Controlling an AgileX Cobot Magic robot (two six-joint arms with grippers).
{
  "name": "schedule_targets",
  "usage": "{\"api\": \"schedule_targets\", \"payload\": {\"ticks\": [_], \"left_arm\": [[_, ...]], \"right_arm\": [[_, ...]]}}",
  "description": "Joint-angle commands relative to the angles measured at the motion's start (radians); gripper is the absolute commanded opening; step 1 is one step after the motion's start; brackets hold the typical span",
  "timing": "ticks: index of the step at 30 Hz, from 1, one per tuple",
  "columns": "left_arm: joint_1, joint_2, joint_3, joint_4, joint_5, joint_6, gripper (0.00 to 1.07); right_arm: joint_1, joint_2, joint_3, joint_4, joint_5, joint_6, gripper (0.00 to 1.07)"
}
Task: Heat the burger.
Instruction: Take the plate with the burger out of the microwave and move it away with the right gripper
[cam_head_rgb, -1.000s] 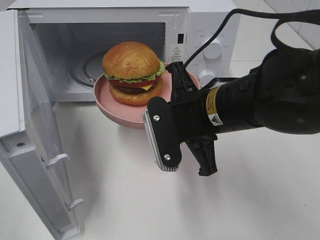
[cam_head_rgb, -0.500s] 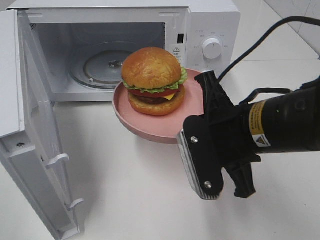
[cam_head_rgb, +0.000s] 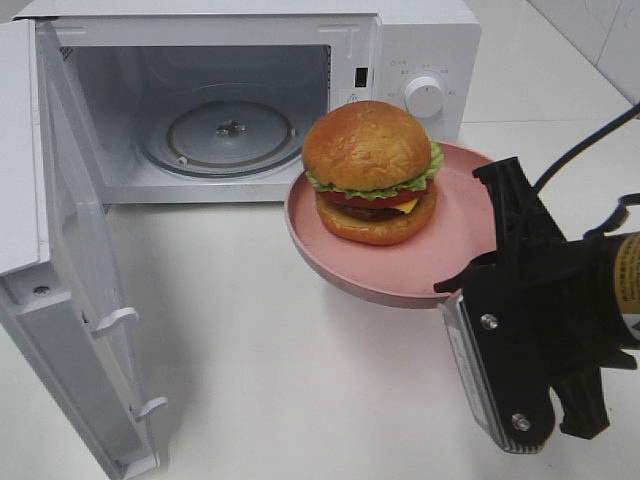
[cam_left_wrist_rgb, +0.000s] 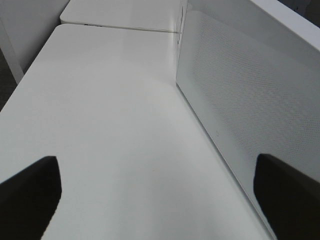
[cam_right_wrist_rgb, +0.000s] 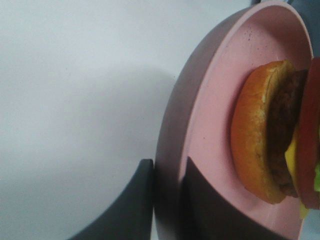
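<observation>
Right black gripper (cam_right_wrist_rgb: 167, 200): jaws narrowed onto the rim of a round, shallow pink plate (cam_head_rgb: 400, 272), one finger under the rim and one on its upper face, the plate held in the air above the white tabletop (cam_head_rgb: 280, 370). On the plate: burger (cam_head_rgb: 372, 171) with glossy golden-brown bun, green lettuce, red tomato, yellow cheese and dark patty, in front of the white microwave (cam_head_rgb: 400, 40), whose door (cam_head_rgb: 75, 290) stands open on an empty glass turntable (cam_head_rgb: 228, 133). Left gripper (cam_left_wrist_rgb: 160, 195): dark fingers spread wide, nothing between them, beside the microwave's perforated white wall.

It looks like a test room set up like a kitchen, with a white microwave (cam_head_rgb: 250, 90) on a plain white table (cam_head_rgb: 280, 390).
</observation>
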Motion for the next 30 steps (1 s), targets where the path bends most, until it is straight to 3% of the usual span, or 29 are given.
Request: {"api": "schedule_targets", "payload": {"ticks": [1,17,22,30], "left_arm": [[0.004,-0.021,0.003,-0.001,-0.006,0.002,1.02],[0.004,-0.021,0.003,-0.001,-0.006,0.002,1.02],[0.004,-0.021,0.003,-0.001,-0.006,0.002,1.02],[0.004,-0.021,0.003,-0.001,-0.006,0.002,1.02]], "right_arm": [[0.001,-0.088,0.021,-0.044,0.007,0.049,0.0],[0.001,-0.295,0.078,-0.157,0.288,0.285,0.0],[0.001,-0.314,0.078,-0.173,0.432,0.342,0.0],[0.001,-0.314,0.078,-0.175,0.505,0.398,0.0]]}}
